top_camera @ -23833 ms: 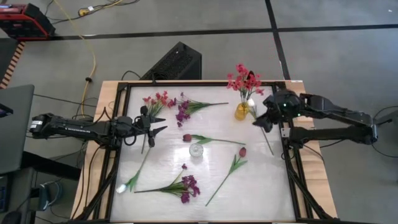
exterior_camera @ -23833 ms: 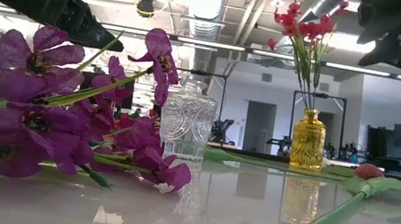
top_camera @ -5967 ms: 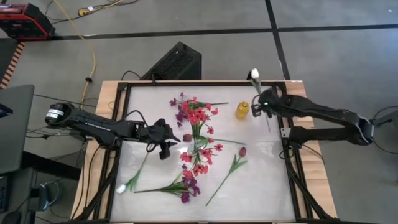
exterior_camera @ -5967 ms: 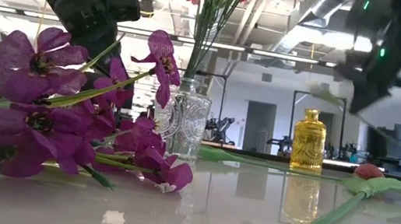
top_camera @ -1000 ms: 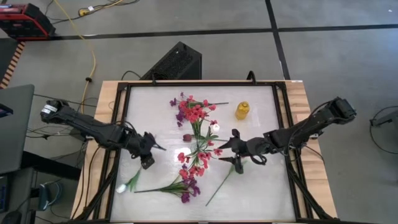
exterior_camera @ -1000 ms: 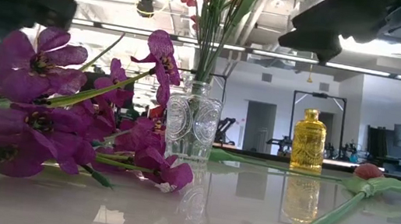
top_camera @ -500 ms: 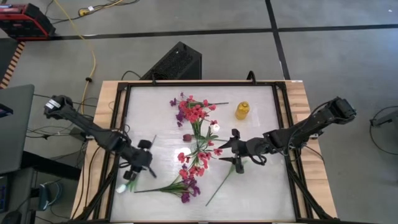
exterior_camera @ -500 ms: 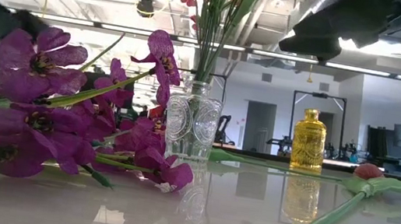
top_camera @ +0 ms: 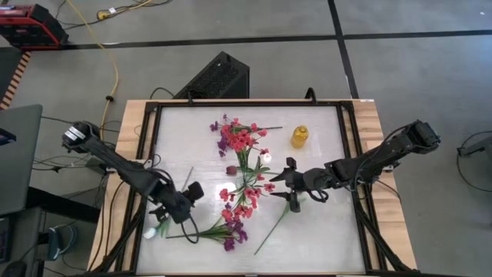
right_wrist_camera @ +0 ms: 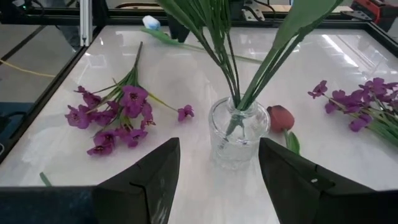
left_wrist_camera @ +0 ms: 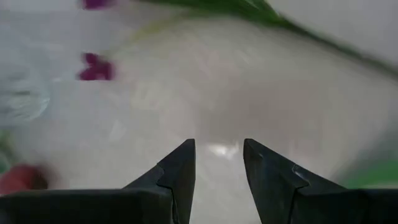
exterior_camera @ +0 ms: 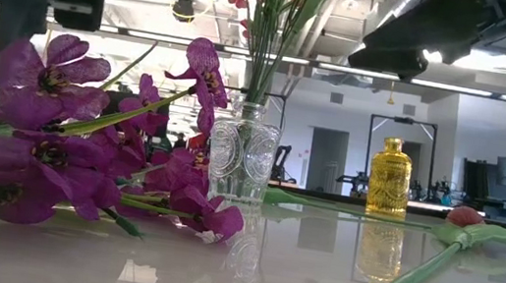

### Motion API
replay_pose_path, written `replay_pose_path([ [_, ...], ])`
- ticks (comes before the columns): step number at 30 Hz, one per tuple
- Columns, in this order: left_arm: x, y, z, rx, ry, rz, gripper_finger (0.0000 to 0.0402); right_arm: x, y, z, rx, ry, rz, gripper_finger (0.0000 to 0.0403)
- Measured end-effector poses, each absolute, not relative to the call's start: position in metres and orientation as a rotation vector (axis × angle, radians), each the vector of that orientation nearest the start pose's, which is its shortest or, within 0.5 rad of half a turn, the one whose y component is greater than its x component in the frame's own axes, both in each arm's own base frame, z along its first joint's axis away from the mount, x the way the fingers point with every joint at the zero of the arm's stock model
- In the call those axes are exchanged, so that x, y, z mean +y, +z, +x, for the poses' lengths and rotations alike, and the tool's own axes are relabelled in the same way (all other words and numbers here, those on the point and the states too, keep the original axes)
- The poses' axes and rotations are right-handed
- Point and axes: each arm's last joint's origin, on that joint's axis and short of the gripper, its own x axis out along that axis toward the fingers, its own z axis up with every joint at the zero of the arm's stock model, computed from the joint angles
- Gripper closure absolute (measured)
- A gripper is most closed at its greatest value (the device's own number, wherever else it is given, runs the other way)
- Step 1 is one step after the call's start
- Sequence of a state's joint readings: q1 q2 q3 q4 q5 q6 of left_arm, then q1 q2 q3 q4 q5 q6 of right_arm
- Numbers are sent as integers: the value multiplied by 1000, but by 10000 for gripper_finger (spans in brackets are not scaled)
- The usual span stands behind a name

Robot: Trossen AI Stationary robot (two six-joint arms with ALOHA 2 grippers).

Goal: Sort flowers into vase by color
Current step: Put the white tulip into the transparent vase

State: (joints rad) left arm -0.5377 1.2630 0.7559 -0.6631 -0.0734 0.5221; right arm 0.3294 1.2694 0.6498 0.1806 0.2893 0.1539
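A clear glass vase (right_wrist_camera: 237, 134) stands mid-table and holds red-pink blossom stems (top_camera: 244, 142). My right gripper (top_camera: 280, 188) hovers open just right of it, its fingers pointing at the vase without touching. One maroon tulip bud (right_wrist_camera: 281, 117) lies beside the vase. Another tulip's stalk (top_camera: 269, 227) lies below the right gripper. Purple clusters lie near (top_camera: 231, 231) and far (top_camera: 224, 138). A whitish bud (top_camera: 150, 231) lies at the near left. My left gripper (top_camera: 188, 201) hovers open over bare table, between that bud and the near purple cluster.
A small yellow vase (top_camera: 300, 137) stands toward the far right and holds nothing. A black frame (top_camera: 146, 177) rims the table. The white tabletop is bare at the near right corner (top_camera: 323, 238).
My left gripper has swung toward the table's near edge and slightly right, over bare table. My right gripper has moved from near the yellow vase to beside the clear one. Red-pink stems have moved from the yellow vase to the clear one.
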Motion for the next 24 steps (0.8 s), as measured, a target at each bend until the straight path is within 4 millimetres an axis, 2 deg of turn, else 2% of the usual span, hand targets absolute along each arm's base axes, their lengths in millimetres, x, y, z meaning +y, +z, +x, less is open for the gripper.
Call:
replay_pose_path([
  [8, -107, 178, 181, 1349, -1066, 1125, 276, 74, 222, 252, 413, -24, 111, 159],
  [14, -110, 168, 183, 1347, -1221, 1230, 276, 74, 223, 253, 401, -26, 134, 159],
  [18, -110, 163, 185, 1345, -1268, 1296, 276, 74, 224, 253, 394, -25, 137, 159],
  [24, -117, 146, 194, 1329, -1303, 1294, 276, 74, 223, 253, 399, -25, 132, 159],
])
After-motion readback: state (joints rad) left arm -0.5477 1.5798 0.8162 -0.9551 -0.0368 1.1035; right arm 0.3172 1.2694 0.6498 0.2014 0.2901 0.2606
